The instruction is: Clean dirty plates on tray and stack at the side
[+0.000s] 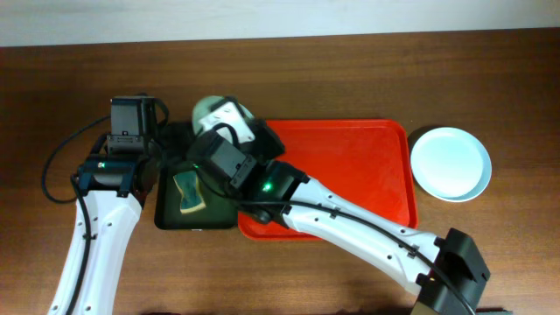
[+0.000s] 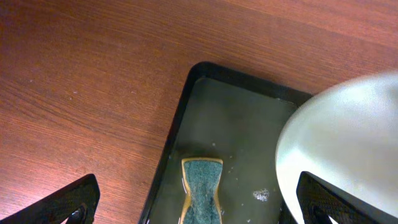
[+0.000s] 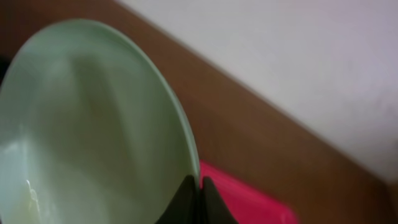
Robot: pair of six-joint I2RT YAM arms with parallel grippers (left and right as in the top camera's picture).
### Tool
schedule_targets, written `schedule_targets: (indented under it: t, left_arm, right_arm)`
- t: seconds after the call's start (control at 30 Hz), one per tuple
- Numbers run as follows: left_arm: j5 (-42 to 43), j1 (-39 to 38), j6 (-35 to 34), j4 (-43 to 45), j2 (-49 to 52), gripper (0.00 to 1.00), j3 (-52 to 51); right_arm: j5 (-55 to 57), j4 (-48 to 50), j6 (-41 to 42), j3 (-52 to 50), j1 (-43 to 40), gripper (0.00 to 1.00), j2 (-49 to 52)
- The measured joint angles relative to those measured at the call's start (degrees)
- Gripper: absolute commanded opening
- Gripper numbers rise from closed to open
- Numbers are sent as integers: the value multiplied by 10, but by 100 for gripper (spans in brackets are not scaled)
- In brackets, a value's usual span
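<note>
1. The right fingers (image 3: 185,198) are pressed together on the rim of a pale mint plate (image 3: 93,137), pinching its edge from both sides.
2. That plate is off the worktop (image 1: 507,254). It is held tilted, with its inner face towards the right wrist camera.
3. From overhead the held plate sits at the far left corner of the red tray (image 1: 350,175), above the far end of the dark green tray (image 1: 166,217). Much of it is hidden by the right arm's wrist.
4. In the left wrist view the same plate appears as a blurred pale disc over the right half of the dark green tray.
5. The left fingers (image 2: 68,202) stand wide apart and grip nothing – one tip shows in each lower corner of the left wrist view. They hang above the far end of the dark green tray.
6. A sponge (image 2: 202,190) with a teal top and yellow sides lies flat inside the dark green tray, between the two left fingertips as that camera sees them. A few pale flecks lie on the tray floor beside it.
7. The dark green tray lies just left of the red tray, with its long side next to the red tray's short side.
8. A second plate (image 1: 451,164), pale blue, rests flat on the worktop just beside the red tray's right rim – whether it touches the rim cannot be told.
9. The right arm reaches from the near right corner across the front of the red tray.
</note>
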Motion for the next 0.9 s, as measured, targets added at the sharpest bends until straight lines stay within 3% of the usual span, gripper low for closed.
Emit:
schedule_targets:
  t: [0.13,0.27,0.43,0.9]
  left_arm:
    - [0,0,0,0,0,99,0]
    - [0,0,0,0,0,99,0]
    - [0,0,0,0,0,99,0]
    - [0,0,0,0,0,99,0]
  right_arm:
    - [-85,-145,146,1,-43,4,-2]
    - [-165,-188,228,1,-115,4,-2]
    - [-257,-226,261,1,-220,4,-3]
    - [-333,-296,257,1,-557,4,-4]
